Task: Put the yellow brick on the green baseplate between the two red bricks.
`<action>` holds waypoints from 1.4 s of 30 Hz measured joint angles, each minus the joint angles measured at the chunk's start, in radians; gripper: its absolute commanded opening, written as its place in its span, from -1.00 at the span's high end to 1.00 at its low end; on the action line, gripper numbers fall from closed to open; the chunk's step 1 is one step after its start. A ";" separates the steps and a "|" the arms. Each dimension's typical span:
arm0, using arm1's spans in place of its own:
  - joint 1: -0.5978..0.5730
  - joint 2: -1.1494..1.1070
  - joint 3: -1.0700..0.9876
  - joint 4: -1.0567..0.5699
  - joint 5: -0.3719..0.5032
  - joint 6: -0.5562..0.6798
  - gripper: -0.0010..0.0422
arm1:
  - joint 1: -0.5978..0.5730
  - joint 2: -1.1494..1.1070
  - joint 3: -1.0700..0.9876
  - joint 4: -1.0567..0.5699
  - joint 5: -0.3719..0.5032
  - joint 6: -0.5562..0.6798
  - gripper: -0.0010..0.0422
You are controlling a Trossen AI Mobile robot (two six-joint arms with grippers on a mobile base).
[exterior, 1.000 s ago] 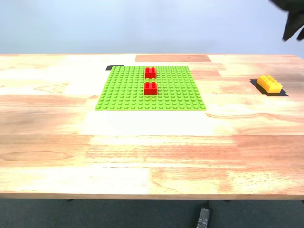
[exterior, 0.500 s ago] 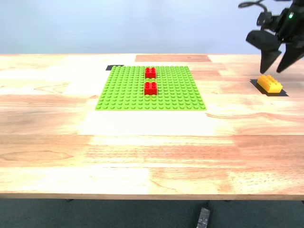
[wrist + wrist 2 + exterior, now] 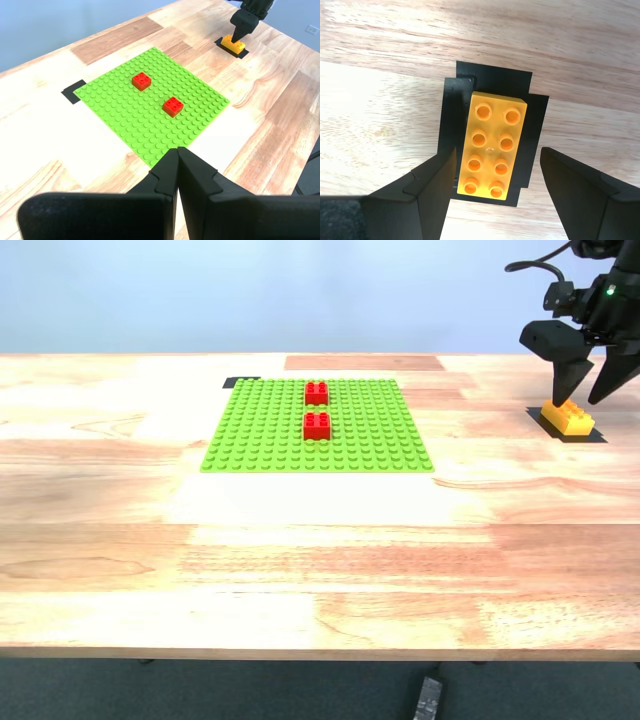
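The yellow brick (image 3: 568, 417) lies on a black tape mark (image 3: 487, 80) at the exterior view's far right. My second gripper (image 3: 582, 400) is open just over it. In the second wrist view its fingers (image 3: 430, 185) stand on either side of the yellow brick (image 3: 492, 145) without touching it. The green baseplate (image 3: 260, 435) lies mid-table with the two red bricks (image 3: 316, 393) (image 3: 317, 426) one behind the other, a small gap between them. My first gripper (image 3: 177, 167) is shut and empty, held high over the table beside the baseplate (image 3: 125, 115); it does not show in the exterior view.
A black tape mark (image 3: 240, 381) sits at the baseplate's far corner. A wide stretch of bare wooden table (image 3: 300, 570) lies in front of the baseplate. A dark remote-like object (image 3: 428, 698) lies on the floor below the table's front edge.
My second gripper came in from the exterior view's upper right and lowered, open, onto the yellow brick. The bricks and baseplate have not moved.
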 measured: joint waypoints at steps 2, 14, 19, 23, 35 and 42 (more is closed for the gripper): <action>0.000 0.000 0.000 0.000 0.000 0.000 0.96 | 0.000 0.000 -0.003 0.010 -0.001 0.000 -0.12; 0.000 0.000 0.000 -0.002 -0.005 0.000 0.96 | 0.007 0.032 -0.032 0.048 -0.029 0.027 -0.10; -0.001 0.000 0.000 -0.002 -0.006 0.000 0.96 | 0.006 0.030 -0.065 0.080 -0.019 0.031 0.08; -0.001 0.000 0.000 -0.002 -0.009 0.000 0.96 | -0.001 0.037 -0.073 0.090 -0.019 0.031 0.26; -0.001 -0.001 0.005 -0.001 -0.009 0.000 0.96 | 0.006 0.022 -0.071 0.125 -0.022 0.018 0.66; 0.000 -0.003 0.005 0.004 -0.009 0.000 0.96 | 0.021 -0.071 -0.071 0.120 -0.036 -0.078 0.69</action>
